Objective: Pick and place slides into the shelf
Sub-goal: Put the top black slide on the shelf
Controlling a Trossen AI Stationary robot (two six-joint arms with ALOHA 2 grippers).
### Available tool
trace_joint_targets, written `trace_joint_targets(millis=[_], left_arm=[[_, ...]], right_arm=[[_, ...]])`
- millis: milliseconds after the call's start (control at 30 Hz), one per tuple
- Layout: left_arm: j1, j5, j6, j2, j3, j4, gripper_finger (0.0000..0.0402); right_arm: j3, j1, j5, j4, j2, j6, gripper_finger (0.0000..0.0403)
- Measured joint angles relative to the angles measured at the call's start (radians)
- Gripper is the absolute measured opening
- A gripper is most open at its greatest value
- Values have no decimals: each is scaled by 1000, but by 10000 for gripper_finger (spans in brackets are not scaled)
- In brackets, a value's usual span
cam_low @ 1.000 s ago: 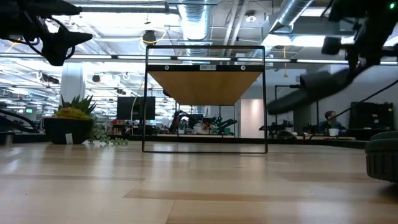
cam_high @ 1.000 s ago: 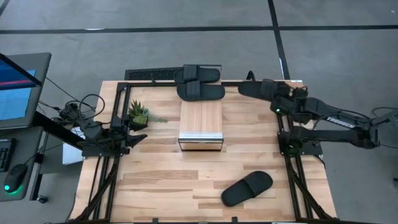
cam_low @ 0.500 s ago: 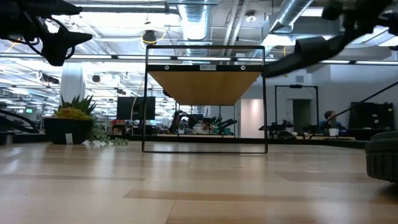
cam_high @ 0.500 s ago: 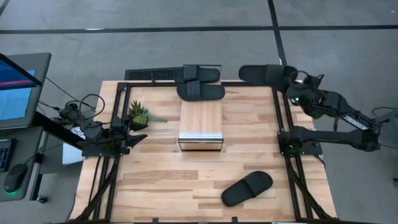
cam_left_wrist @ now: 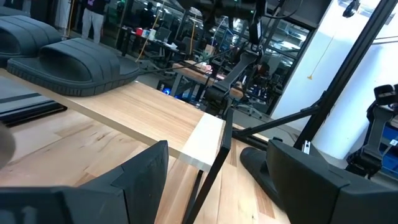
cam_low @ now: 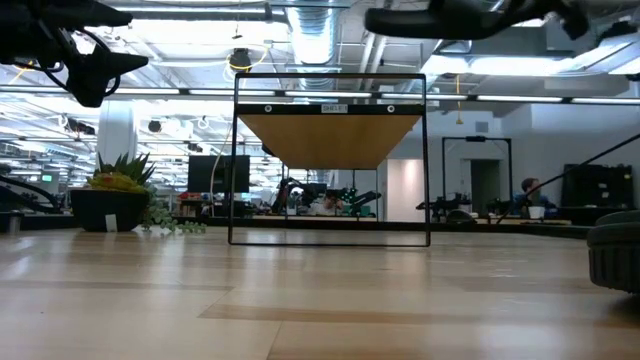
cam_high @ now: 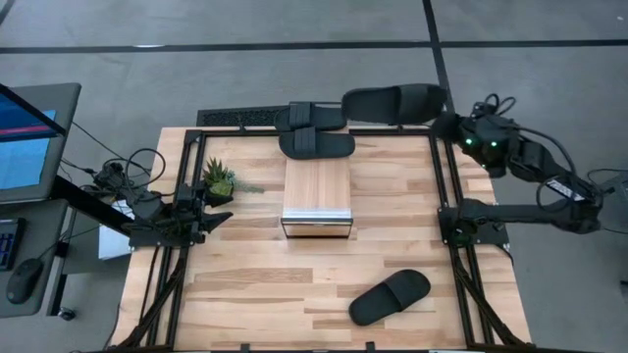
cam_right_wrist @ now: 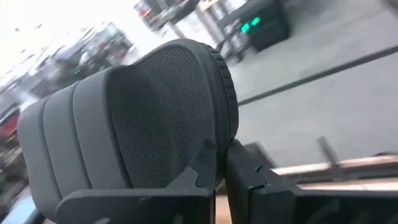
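Note:
My right gripper [cam_high: 446, 123] is shut on one black slide [cam_high: 392, 103] and holds it high over the table's far edge, right of the shelf; in the low view this slide [cam_low: 440, 20] shows near the top. The shelf [cam_high: 317, 196] stands mid-table on a thin metal frame [cam_low: 330, 240]. Two slides [cam_high: 316, 145] [cam_high: 314, 116] lie side by side, soles down, on the far end of its plank top. Another slide [cam_high: 391, 296] lies sole down on the table near the near edge. My left gripper [cam_high: 221, 218] waits open at the left, beside the plant. My right gripper pinches the slide between its two fingers [cam_right_wrist: 205, 165] at the rim of the sole's end [cam_right_wrist: 217, 134] nearest the arm. The fingers come roughly level from the table's right. The slide is lifted clear and reaches out leftward, about level.
A small potted plant [cam_high: 218, 179] stands left of the shelf. A dark strip [cam_high: 240, 118] lies along the far edge. Bare wood lies between the shelf and the near slide. A monitor [cam_high: 29, 137] stands off the table's left.
My right gripper has risen and swung toward the far edge and leftward, carrying the slide. The slide, tilted over the far right corner a second ago, is now higher, about level, and closer to the shelf's far end.

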Motion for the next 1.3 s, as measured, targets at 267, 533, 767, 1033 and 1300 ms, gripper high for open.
trace_joint_targets(millis=[267,533,767,1033,1300], left_arm=[[0,0,-25,0,0,0,258],[0,0,-43,0,0,0,258],[0,24,-44,0,0,-1,258],[0,103,-44,0,0,-7,258],[0,103,-44,0,0,-15,258]], right_arm=[[0,65,-134,82,122,71,1],[0,177,-170,134,255,224,1],[-1,304,-161,85,302,432,1],[-1,512,-31,-145,315,772,1],[-1,614,9,-170,416,954,1]])
